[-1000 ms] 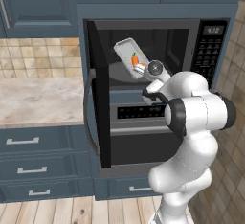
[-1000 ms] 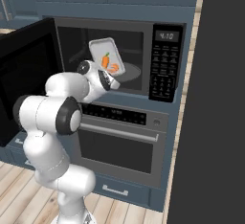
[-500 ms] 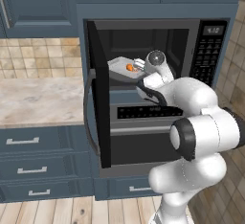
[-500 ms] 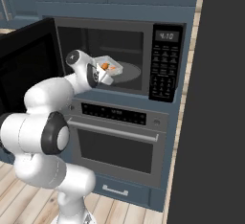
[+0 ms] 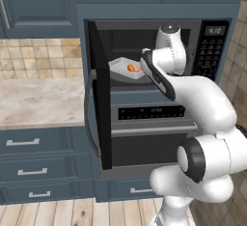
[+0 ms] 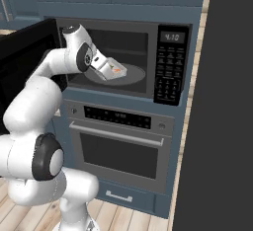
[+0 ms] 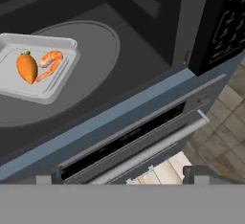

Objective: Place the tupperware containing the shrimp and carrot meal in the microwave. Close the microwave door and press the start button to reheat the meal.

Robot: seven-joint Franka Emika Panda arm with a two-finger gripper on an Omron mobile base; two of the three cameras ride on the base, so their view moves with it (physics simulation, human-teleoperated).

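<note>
The tupperware (image 7: 34, 66) sits flat on the grey turntable (image 7: 91, 50) inside the microwave (image 6: 148, 32), with the shrimp and carrot meal (image 7: 37, 66) lying loose in its middle. The hand (image 6: 101, 68) hovers at the mouth of the cavity, its fingers spread wide apart and gripping nothing. That tray looks light and thin-walled, so I would expect it to slide easily on the turntable and flex if pinched hard; the raised rim along a long side is the sensible place to take it, keeping it level so the pieces stay put. The microwave door (image 5: 96, 99) stands swung out to the left, its outer edge the natural spot to push.
</note>
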